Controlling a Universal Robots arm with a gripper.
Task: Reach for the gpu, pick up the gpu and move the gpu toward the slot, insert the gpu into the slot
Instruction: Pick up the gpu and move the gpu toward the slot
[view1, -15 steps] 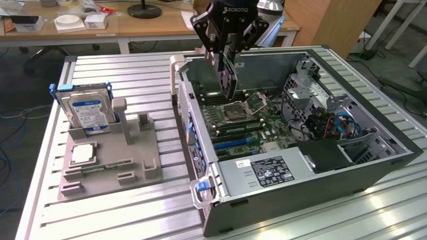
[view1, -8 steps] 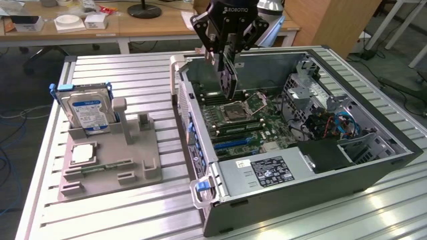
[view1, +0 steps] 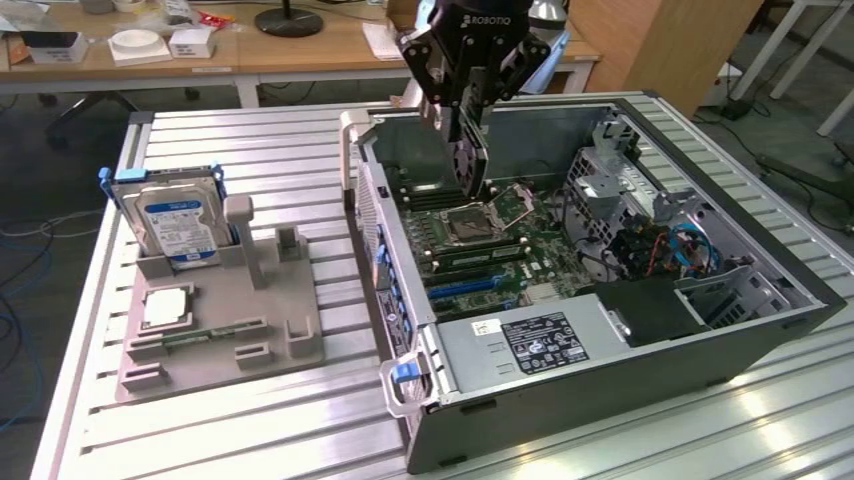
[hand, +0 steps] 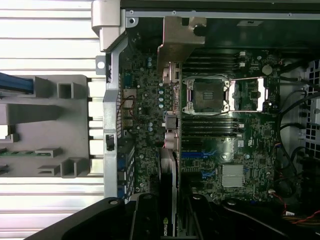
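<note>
My black gripper (view1: 467, 95) hangs over the open computer case (view1: 747, 335), shut on the gpu (view1: 470, 150). The gpu is a thin dark card held on edge, hanging down well above the motherboard (view1: 501, 245) beside the processor socket. In the wrist view the gpu (hand: 170, 130) appears edge-on, running from my gripper (hand: 170, 222) to its silver bracket (hand: 179, 42) near the case's rear wall. The blue slots (hand: 200, 155) lie on the motherboard well below the card's edge. In the exterior view the blue slot (view1: 467, 284) sits nearer the camera than the card.
A grey fixture (view1: 220, 330) on the slatted aluminium table holds a silver hard drive (view1: 180, 225) upright, a processor chip (view1: 167, 308) and a green memory stick (view1: 200, 333). A power supply (view1: 534, 345) and drive cages (view1: 641, 215) fill the case's other parts.
</note>
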